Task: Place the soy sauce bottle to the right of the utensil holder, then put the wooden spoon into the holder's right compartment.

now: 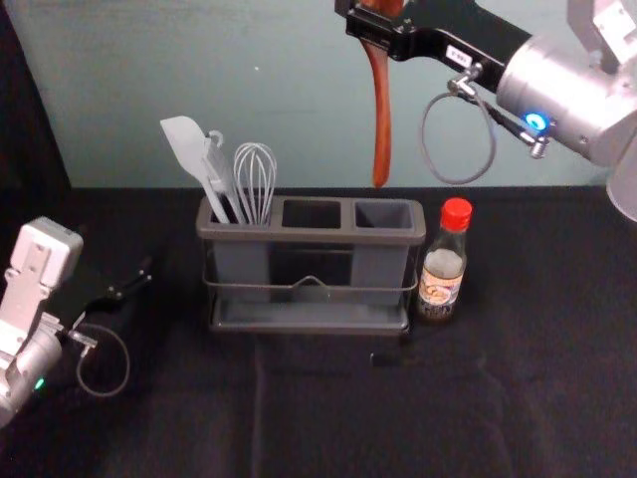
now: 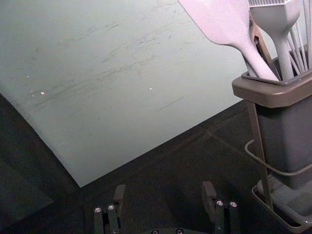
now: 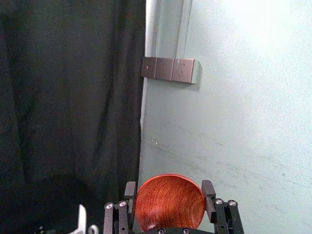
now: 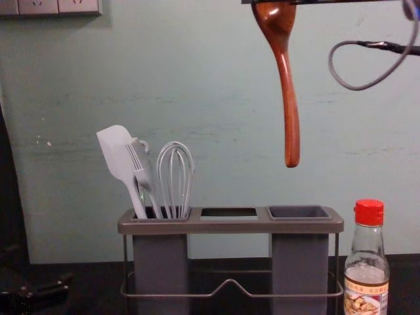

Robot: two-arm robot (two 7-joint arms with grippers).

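Note:
High above the holder, my right gripper [image 1: 376, 28] is shut on the wooden spoon [image 1: 380, 110], whose handle hangs down over the right compartment side. In the right wrist view the spoon's bowl [image 3: 169, 201] is pinched between both fingers of the right gripper [image 3: 169, 197]. The chest view has the spoon [image 4: 289, 98] hanging clear above the utensil holder [image 4: 230, 226]. The soy sauce bottle [image 1: 443, 264] stands upright just right of the holder [image 1: 311, 236]. My left gripper [image 1: 129, 284] is low at the left, open and empty; its own view has the left gripper [image 2: 164, 197] beside the holder.
A white spatula [image 1: 189, 149], a brush and a whisk [image 1: 255, 179] stand in the holder's left compartment. The middle [image 1: 312, 214] and right [image 1: 383, 214] compartments are empty. A pale wall [image 4: 216, 79] rises behind the black-covered table [image 1: 328, 418].

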